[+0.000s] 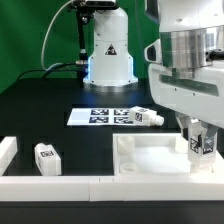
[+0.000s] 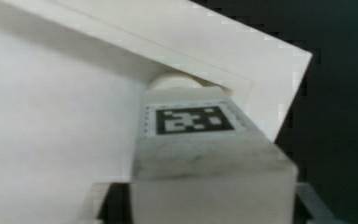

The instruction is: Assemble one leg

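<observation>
So, the big white tabletop [image 1: 150,160] sits at the exterior view's right. The gripper [image 1: 200,138] hangs over it, jaws clamped on the leg [image 1: 201,147], round end at a corner. A second leg [image 1: 46,157] lies well left; a third leg [image 1: 146,117] lies on the marker board [image 1: 98,116].

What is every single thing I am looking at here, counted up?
Legs: three, white with black-and-white tags; one lying at the exterior view's front left, one lying by the marker board's end, one held over the tabletop's corner.
Tabletop: one, white, tray-like, front of the exterior view's right.
Marker board: one, white with tags, mid-table.
Rail: one, white, along the table's front and left edge.
Table: one, black.
Backdrop: green.
Robot arm: one, white and grey, its base at the back.
Jaws: one pair, closed on the third leg.
</observation>
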You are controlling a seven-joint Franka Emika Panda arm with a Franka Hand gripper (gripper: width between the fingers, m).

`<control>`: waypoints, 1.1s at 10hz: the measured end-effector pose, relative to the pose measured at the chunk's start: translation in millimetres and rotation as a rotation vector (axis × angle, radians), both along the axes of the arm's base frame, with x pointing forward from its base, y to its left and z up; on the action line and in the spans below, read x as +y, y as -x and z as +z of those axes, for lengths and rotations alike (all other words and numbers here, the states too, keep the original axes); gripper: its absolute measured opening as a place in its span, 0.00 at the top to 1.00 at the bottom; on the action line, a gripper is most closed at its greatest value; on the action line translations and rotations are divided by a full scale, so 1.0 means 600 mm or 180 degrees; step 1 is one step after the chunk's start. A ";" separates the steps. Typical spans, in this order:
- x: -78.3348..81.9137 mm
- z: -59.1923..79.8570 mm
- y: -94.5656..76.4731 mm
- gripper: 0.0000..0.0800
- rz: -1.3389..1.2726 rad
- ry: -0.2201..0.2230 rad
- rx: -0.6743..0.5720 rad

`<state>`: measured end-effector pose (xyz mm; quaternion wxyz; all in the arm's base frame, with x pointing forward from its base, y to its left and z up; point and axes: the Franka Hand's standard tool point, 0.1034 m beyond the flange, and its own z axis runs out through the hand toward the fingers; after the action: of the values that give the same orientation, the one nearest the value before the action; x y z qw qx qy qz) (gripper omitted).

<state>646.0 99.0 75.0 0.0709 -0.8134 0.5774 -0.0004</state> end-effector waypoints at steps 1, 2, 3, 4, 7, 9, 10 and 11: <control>0.000 0.000 0.001 0.64 -0.0258 0.0011 0.0033; 0.000 0.000 0.001 0.64 -0.0291 0.0019 0.0035; -0.001 0.000 0.002 0.64 -0.0453 -0.0002 0.0058; 0.000 0.000 0.002 0.64 -0.0481 -0.0014 0.0056; 0.033 0.007 0.010 0.28 0.0711 0.0137 -0.0099; 0.035 0.006 0.012 0.19 0.1209 0.0185 -0.0129; 0.034 0.005 0.012 0.19 0.1395 0.0206 -0.0145; 0.034 0.005 0.012 0.19 0.1631 0.0225 -0.0169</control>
<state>638.6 119.1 77.9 0.0553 -0.9348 0.3500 -0.0240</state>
